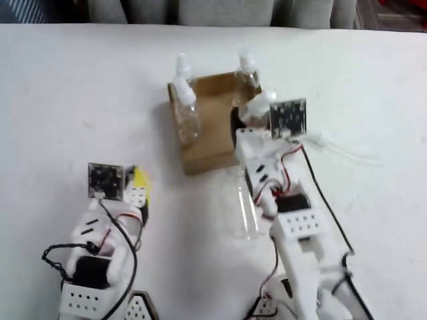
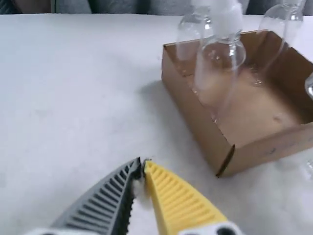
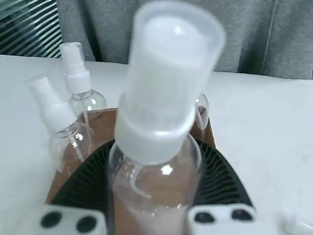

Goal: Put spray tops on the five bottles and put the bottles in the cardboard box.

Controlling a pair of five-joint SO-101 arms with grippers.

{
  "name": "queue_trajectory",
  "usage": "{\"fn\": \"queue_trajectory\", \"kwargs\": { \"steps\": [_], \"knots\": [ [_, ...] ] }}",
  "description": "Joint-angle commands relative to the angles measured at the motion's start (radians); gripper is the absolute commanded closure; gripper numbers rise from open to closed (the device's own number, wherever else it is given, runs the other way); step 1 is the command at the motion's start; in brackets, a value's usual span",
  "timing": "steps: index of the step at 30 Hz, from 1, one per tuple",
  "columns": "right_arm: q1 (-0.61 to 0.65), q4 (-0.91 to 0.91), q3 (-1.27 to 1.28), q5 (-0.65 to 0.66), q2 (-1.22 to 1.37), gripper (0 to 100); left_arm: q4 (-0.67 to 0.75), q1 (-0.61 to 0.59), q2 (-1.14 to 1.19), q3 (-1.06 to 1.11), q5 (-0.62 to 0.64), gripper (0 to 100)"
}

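The cardboard box (image 1: 200, 157) lies at the table's middle, with two topped clear bottles (image 1: 185, 107) in its left side and a third (image 1: 247, 75) at its far right corner. My right gripper (image 1: 252, 119) hangs over the box's right side, shut on a fourth topped bottle (image 3: 164, 112); its black fingers (image 3: 220, 176) hug the bottle's shoulder. An uncapped bottle (image 1: 248, 205) lies on the table just in front of the box. A loose spray top (image 1: 321, 141) lies right of the box. My left gripper (image 2: 142, 172) is shut and empty, left of the box (image 2: 220, 142).
The right arm's body (image 1: 293, 220) stretches along the lying bottle's right side. The left arm (image 1: 100, 227) sits at the near left. White table lies bare at the far left and far right. Grey curtain hangs behind the table's back edge.
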State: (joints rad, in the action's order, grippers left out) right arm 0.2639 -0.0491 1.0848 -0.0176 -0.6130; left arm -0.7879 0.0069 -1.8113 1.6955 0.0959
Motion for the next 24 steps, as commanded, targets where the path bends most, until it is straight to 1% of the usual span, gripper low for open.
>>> {"fn": "queue_trajectory", "kwargs": {
  "steps": [1, 4, 7, 9, 19, 24],
  "knots": [
    [-0.025, -0.030, -0.164, 0.002, 0.148, 98.1, -0.003, -0.035, -0.013, -0.003, -0.008, 98],
    [-0.030, -0.030, -0.258, 0.002, 0.282, 98.1, -0.003, -0.035, -0.012, -0.003, -0.021, 98],
    [-0.053, -0.030, -0.342, 0.002, 0.392, 98.1, -0.005, -0.033, -0.012, -0.003, -0.091, 98],
    [-0.067, -0.030, -0.387, 0.002, 0.453, 98.1, -0.005, -0.033, -0.012, -0.003, -0.110, 98],
    [-0.084, -0.035, -0.488, 0.002, 0.619, 98.1, -0.005, -0.036, -0.012, -0.003, -0.118, 98],
    [-0.085, -0.120, -0.493, 0.008, 0.670, 98.1, -0.005, -0.036, -0.012, -0.003, -0.118, 98]
  ]
}}
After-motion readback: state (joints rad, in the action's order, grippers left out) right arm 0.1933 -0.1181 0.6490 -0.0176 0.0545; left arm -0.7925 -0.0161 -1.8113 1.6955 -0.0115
